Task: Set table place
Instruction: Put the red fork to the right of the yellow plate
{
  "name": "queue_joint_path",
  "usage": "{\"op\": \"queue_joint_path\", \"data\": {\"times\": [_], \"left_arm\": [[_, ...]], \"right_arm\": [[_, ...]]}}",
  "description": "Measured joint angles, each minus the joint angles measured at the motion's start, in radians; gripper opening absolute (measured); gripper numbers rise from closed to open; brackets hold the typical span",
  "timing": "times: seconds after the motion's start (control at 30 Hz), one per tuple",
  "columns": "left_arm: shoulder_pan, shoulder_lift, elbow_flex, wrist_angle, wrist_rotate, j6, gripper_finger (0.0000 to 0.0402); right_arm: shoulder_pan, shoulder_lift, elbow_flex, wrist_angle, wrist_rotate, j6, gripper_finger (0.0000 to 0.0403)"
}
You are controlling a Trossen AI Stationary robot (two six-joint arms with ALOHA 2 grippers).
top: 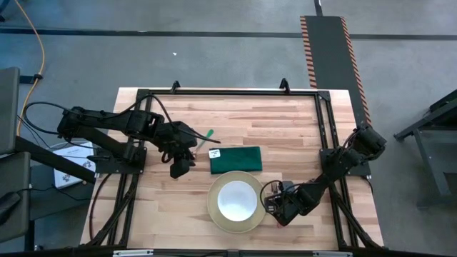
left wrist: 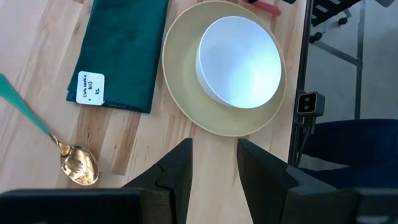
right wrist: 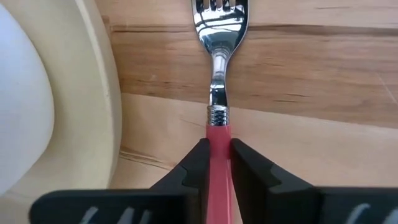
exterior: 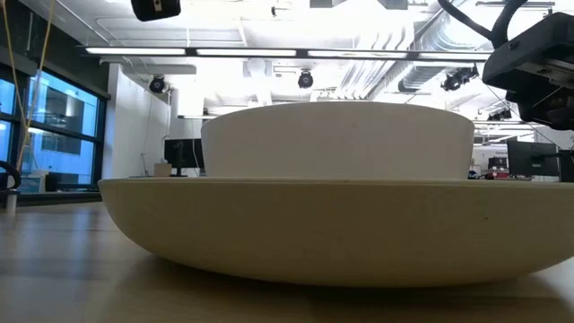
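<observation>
A pale yellow plate with a white bowl in it sits near the table's front edge; both fill the low view. A dark green folded napkin lies just beyond the plate. A gold spoon with a green handle lies left of the napkin; it also shows in the left wrist view. My left gripper is open and empty above the table, left of the napkin. My right gripper is right of the plate, shut on a pink-handled fork. My right gripper pinches the fork's pink handle between its two fingers, just behind the metal collar. The fingers lie along the fork, and its tines point away from them. The fork lies about level beside the plate's rim; whether it rests on the wood, I cannot tell.
The table's black metal frame runs along its far edge and sides. Bare wood lies beyond and right of the napkin. A white tag sits on the napkin's corner.
</observation>
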Motion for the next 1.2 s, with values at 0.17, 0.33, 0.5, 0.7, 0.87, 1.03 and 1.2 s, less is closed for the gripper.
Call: {"op": "queue_joint_path", "data": {"times": [0.17,0.33,0.5,0.7,0.87,1.03,1.2], "left_arm": [[0.0,0.0,0.0,-0.001,0.0,0.0,0.0115],[0.0,0.0,0.0,-0.002,0.0,0.0,0.0115],[0.0,0.0,0.0,-0.002,0.0,0.001,0.0115],[0.0,0.0,0.0,-0.002,0.0,0.001,0.0115],[0.0,0.0,0.0,-0.002,0.0,0.001,0.0115],[0.0,0.0,0.0,-0.002,0.0,0.001,0.0115],[0.0,0.0,0.0,-0.002,0.0,0.001,0.0115]], "right_arm": [[0.0,0.0,0.0,0.0,0.0,0.003,0.0067],[0.0,0.0,0.0,0.002,0.002,0.007,0.0071],[0.0,0.0,0.0,0.004,0.003,0.007,0.0071],[0.0,0.0,0.0,0.004,0.032,0.007,0.0071],[0.0,0.0,0.0,0.004,0.035,0.006,0.0071],[0.0,0.0,0.0,0.004,0.037,0.002,0.0071],[0.0,0.0,0.0,0.004,0.04,-0.001,0.0071]]}}
